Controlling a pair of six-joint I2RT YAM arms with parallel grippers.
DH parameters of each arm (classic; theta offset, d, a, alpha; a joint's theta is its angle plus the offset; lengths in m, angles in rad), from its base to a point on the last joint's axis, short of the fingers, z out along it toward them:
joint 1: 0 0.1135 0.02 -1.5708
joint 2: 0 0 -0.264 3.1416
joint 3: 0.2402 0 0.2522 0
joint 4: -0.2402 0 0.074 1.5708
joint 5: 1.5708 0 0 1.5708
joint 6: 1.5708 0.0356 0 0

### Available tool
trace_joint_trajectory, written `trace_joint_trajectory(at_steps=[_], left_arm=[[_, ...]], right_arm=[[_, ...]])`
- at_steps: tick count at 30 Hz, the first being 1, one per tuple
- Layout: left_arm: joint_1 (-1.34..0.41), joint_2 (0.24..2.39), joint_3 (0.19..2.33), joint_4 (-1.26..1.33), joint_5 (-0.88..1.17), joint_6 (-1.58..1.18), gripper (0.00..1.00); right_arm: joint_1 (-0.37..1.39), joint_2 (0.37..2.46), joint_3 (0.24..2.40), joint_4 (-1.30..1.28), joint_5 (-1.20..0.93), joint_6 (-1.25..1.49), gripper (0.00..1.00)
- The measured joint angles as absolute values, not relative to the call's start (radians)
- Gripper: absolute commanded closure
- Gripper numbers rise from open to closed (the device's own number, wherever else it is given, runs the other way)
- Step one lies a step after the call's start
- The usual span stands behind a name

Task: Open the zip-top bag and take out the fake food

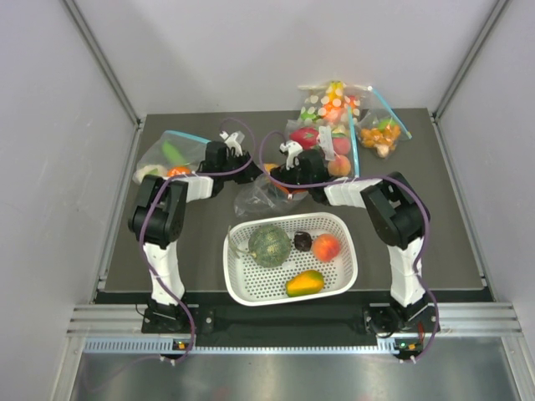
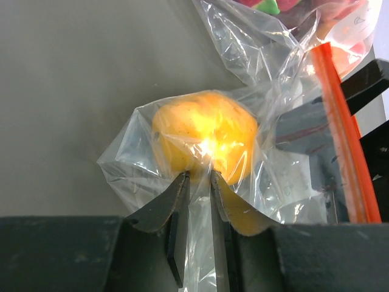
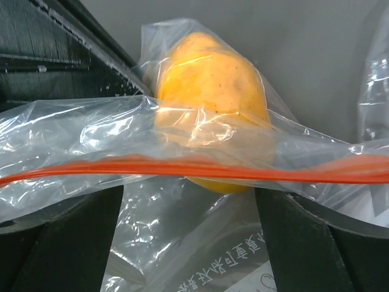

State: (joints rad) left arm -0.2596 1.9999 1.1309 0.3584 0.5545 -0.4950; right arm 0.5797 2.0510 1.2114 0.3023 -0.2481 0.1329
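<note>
Nearest, by the desk's near edge, a white basket (image 1: pixel 251 284) holds the melon (image 1: pixel 270 245), dark piece (image 1: pixel 303 241), peach (image 1: pixel 326 247) and mango (image 1: pixel 304 283), so I judge only the small orange (image 2: pixel 203 134) remains to come out. Behind it at mid-desk, the left fingers (image 2: pixel 182 194) are pinched shut on the zip-top bag (image 2: pixel 127 152), well away from its mouth, with the orange just beyond them. The red zip strip (image 3: pixel 182 167) runs crosswise over the gap between the spread right fingers (image 3: pixel 285 231), the arm nearer the mouth.

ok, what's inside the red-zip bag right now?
One small orange fruit, seen through the clear plastic in both wrist views. The left pincer pinches the zip-top bag beside it; folds and the pincer cover the rest, so more inside can't be ruled out.
</note>
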Motion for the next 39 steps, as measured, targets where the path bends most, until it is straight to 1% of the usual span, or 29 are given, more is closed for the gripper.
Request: trace_joint_trajectory(at_steps=[3, 6, 12, 17, 24, 25, 26, 27, 28, 29, 32, 33, 35, 38, 39], left_arm=[[-0.262, 2.008, 1.142, 0.351, 0.562, -0.489, 0.75], [-0.265, 2.008, 1.148, 0.340, 0.565, -0.478, 0.75], [-0.269, 2.008, 1.157, 0.316, 0.581, -0.465, 0.76], [-0.270, 2.008, 1.158, 0.303, 0.642, -0.442, 0.76], [-0.261, 2.008, 1.158, 0.299, 0.685, -0.383, 0.76], [-0.260, 2.008, 1.158, 0.300, 0.685, -0.377, 0.76], [-0.260, 2.008, 1.158, 0.300, 0.688, -0.370, 0.76], [-0.260, 2.008, 1.158, 0.300, 0.692, -0.366, 0.76], [-0.260, 2.008, 1.158, 0.300, 0.693, -0.362, 0.76], [-0.259, 2.008, 1.158, 0.300, 0.697, -0.361, 0.77], [-0.263, 2.008, 1.157, 0.292, 0.715, -0.358, 0.77], [-0.266, 2.008, 1.155, 0.287, 0.716, -0.356, 0.77], [-0.273, 2.004, 1.148, 0.280, 0.713, -0.348, 0.77], [-0.277, 1.984, 1.129, 0.259, 0.695, -0.341, 0.77], [-0.277, 1.975, 1.121, 0.253, 0.688, -0.341, 0.78]], right_arm=[[0.580, 2.051, 1.212, 0.307, -0.232, 0.126, 0.07], [0.580, 2.051, 1.212, 0.307, -0.228, 0.123, 0.00], [0.580, 2.051, 1.214, 0.308, -0.203, 0.134, 0.00], [0.574, 2.051, 1.214, 0.334, -0.180, 0.180, 0.00], [0.570, 2.092, 1.287, 0.299, -0.231, 0.191, 0.01], [0.568, 2.100, 1.296, 0.294, -0.238, 0.190, 0.03], [0.567, 2.106, 1.304, 0.286, -0.247, 0.188, 0.08], [0.566, 2.112, 1.311, 0.277, -0.256, 0.186, 0.25], [0.566, 2.117, 1.318, 0.270, -0.263, 0.183, 0.33], [0.565, 2.122, 1.324, 0.260, -0.262, 0.183, 0.44], [0.554, 2.130, 1.325, 0.257, -0.264, 0.196, 0.57], [0.553, 2.130, 1.325, 0.258, -0.264, 0.197, 0.64], [0.554, 2.129, 1.315, 0.268, -0.265, 0.202, 0.72], [0.554, 2.109, 1.269, 0.307, -0.264, 0.204, 0.76], [0.554, 2.092, 1.242, 0.316, -0.263, 0.205, 0.81]])
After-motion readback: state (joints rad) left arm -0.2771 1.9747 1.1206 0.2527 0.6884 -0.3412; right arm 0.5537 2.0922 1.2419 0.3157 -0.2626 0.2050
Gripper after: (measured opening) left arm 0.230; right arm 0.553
